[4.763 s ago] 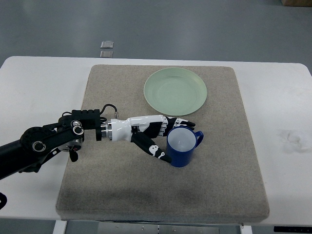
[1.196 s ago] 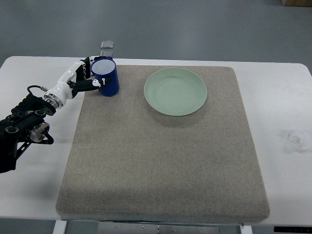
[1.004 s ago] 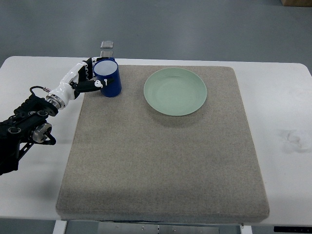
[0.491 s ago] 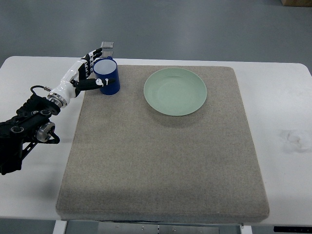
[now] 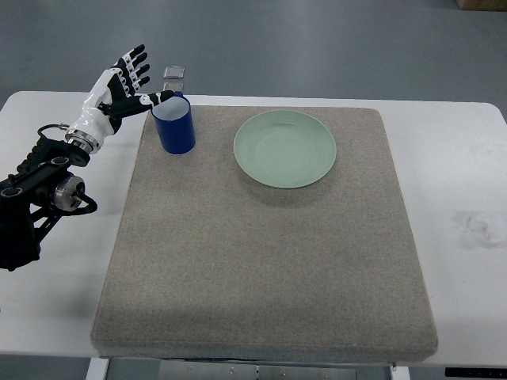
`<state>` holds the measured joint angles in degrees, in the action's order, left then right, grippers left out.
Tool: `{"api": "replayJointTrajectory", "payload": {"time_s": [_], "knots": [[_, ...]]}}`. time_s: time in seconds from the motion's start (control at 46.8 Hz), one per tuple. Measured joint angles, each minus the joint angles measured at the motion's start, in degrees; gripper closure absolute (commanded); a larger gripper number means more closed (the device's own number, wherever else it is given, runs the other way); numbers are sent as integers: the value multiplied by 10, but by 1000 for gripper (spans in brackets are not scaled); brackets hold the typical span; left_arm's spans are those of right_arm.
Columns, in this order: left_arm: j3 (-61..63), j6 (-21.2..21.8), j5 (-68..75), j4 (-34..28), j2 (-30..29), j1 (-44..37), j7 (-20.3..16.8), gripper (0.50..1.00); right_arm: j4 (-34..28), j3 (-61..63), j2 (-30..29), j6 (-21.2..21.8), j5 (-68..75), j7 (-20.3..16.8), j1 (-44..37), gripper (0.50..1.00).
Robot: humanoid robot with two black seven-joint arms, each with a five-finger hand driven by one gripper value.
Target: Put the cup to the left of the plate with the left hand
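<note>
Top view shows us the left hand (image 5: 120,83) up near the far left corner of the white surface (image 5: 55,127). Our left hand is wide open. Its fingers (image 5: 135,63) are spread out like a fan and point up and away from us. It holds nothing. The thumb (image 5: 158,97) reaches out toward the blue cup (image 5: 174,127) and its tip is right by the cup's rim. We cannot tell if the thumb touches the rim or is just beside it.

The blue cup stands upright just to the right of the hand, a little nearer to us than the fingers. It sits on the far left corner of the grey mat (image 5: 261,261). The cup looks empty inside.

Further to the right of the hand, past the cup, lies the green plate (image 5: 285,148). The plate is flat on the mat. The cup and the plate are apart, with bare mat between them. So the cup is on the left of the plate.

Our black arm (image 5: 36,198) comes in from the left side, below the hand, and it lies over the white surface.

Just behind the hand and the cup, on the grey floor, we see two small square things (image 5: 173,78). We cannot tell what they are.
</note>
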<state>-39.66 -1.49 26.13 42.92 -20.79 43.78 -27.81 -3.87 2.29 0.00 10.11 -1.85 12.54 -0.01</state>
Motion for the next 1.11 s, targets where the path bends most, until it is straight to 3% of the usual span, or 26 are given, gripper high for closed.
{"api": "replayJointTrajectory", "payload": {"time_s": [0.278,0.641,1.111], "knots": [[-2,9,-89,-3,2,35,48,521,0,0,0,0,0,0,0,568],[-4,1,-134,-6,7,37,55,521,0,0,0,0,0,0,0,568],[-4,3,-252,-23,22,64,75,557,0,0,0,0,0,0,0,568]]}}
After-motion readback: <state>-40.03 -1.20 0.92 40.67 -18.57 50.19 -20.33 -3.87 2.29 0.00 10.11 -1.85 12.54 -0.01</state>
